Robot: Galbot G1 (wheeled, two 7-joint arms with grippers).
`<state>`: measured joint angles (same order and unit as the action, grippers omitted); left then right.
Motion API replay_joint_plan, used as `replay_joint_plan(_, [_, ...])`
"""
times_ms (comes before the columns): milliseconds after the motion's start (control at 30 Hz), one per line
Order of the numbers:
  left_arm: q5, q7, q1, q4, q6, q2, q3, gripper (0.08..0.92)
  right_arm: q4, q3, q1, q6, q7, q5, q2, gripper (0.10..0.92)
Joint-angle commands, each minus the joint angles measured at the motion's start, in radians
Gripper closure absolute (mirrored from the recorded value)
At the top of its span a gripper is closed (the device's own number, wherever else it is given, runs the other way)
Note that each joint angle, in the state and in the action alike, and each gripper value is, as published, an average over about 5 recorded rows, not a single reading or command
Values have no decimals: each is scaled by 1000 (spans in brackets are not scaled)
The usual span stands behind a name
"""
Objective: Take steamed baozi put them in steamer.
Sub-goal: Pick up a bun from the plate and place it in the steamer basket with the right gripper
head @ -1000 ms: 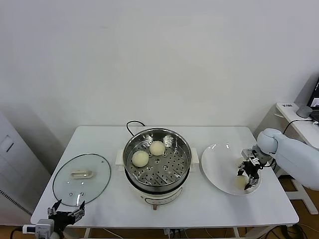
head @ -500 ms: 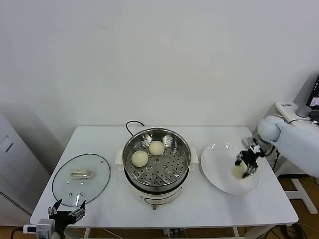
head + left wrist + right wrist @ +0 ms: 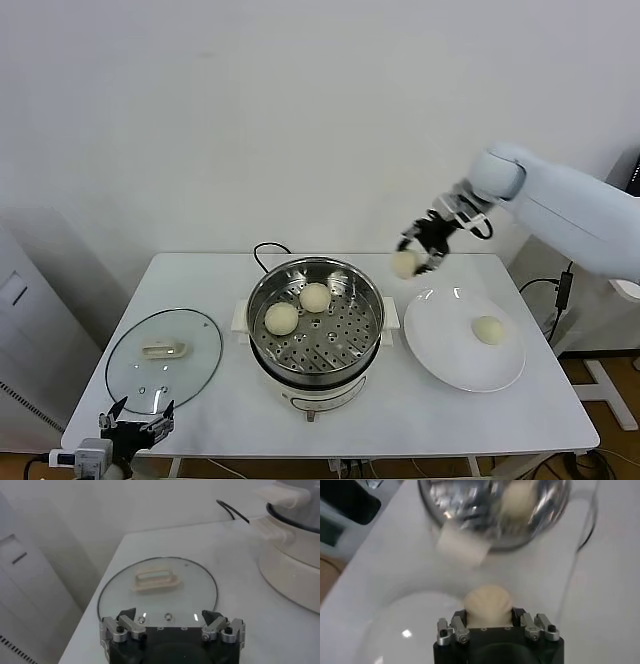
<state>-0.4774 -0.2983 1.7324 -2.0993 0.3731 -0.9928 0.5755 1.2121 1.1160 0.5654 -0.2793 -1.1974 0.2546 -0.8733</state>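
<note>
My right gripper (image 3: 413, 257) is shut on a cream-white baozi (image 3: 403, 264), holding it in the air between the white plate (image 3: 440, 345) and the steamer (image 3: 315, 325). In the right wrist view the same baozi (image 3: 488, 605) fills the jaws, with the steamer (image 3: 495, 515) beyond. Two baozi (image 3: 281, 318) (image 3: 315, 297) lie on the perforated tray inside the steamer. One baozi (image 3: 487, 329) rests on the plate. My left gripper (image 3: 135, 420) is parked open off the table's front left corner, and shows in its own wrist view (image 3: 171, 621) with nothing between the fingers.
A round glass lid (image 3: 163, 358) with a white handle lies flat on the table at the left, seen as the lid (image 3: 159, 590) in the left wrist view. The steamer's black cord (image 3: 265, 250) runs off the back of the table.
The right gripper has lifted a baozi off the plate and carried it up and left toward the steamer. One baozi is uncovered on the plate. The left arm has not moved.
</note>
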Motion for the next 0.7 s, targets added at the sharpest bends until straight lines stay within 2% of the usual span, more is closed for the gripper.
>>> replay_joint_plan(33, [1,-1,-1,2,0,5,0,177,163,19,79,-171,53,25,-138,484])
replay_joint_plan(400, [1,-2,-3,4,1,5,0,177,330,81,24,-297,36,-112,-188,482])
replay_joint_plan(700, [1,-2,-2,4,1,6,1,177,342,76,-36,-395,-1,-267,-201,482])
